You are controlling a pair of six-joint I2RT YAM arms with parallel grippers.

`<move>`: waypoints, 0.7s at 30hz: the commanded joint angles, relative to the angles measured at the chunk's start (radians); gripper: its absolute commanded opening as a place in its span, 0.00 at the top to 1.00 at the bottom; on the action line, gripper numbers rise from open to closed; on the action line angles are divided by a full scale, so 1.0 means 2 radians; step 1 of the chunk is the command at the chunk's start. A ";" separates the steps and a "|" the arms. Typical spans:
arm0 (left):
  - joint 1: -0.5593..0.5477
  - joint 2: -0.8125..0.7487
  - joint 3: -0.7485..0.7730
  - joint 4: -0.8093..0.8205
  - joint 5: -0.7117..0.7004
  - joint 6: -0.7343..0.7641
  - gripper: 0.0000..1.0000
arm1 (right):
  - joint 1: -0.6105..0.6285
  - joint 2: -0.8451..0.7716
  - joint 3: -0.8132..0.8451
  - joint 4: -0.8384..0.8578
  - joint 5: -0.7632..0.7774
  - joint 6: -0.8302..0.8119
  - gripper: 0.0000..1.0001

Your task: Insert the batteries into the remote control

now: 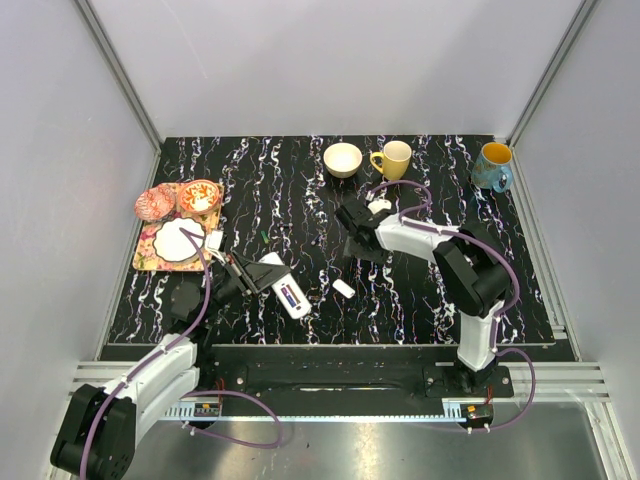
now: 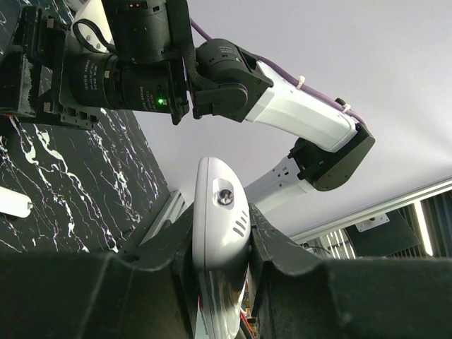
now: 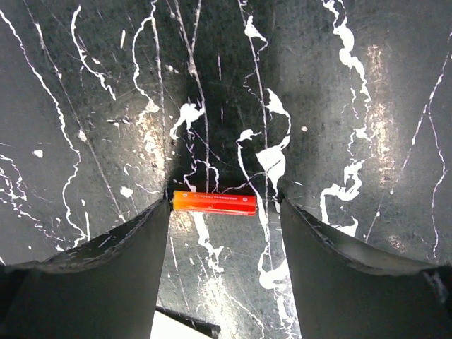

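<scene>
Black white-veined bench [image 1: 400,290] spread under both arms. White remote control [image 2: 220,226] pinched at its broad faces by left pincer [image 2: 220,244], fingers [image 2: 275,247] pressed against shell, rounded end jutting beyond tips. In top view handset seen at bench's near left, dark patch up. Wide spread shown by right pincer [image 3: 224,212], lowered close to bench, nothing clamped. Red-orange battery [image 3: 215,203] laid crosswise between its tips, one end at a finger, slight gap at other end.

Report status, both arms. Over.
Left tool shut on slim white plastic remote control. Right tool open, straddling red-orange cylindrical battery, not clamped. Small white oblong piece lies loose on black marbled table between them.
</scene>
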 commanded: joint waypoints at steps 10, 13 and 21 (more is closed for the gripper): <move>-0.002 -0.003 -0.008 0.023 -0.010 0.008 1.00 | 0.005 0.031 0.025 0.018 -0.007 -0.002 0.40; -0.002 -0.003 -0.009 0.024 -0.009 0.008 1.00 | 0.004 0.032 0.022 0.019 -0.010 -0.002 0.43; -0.001 -0.004 -0.010 0.023 -0.009 0.007 1.00 | 0.005 0.027 0.006 0.025 -0.012 0.001 0.52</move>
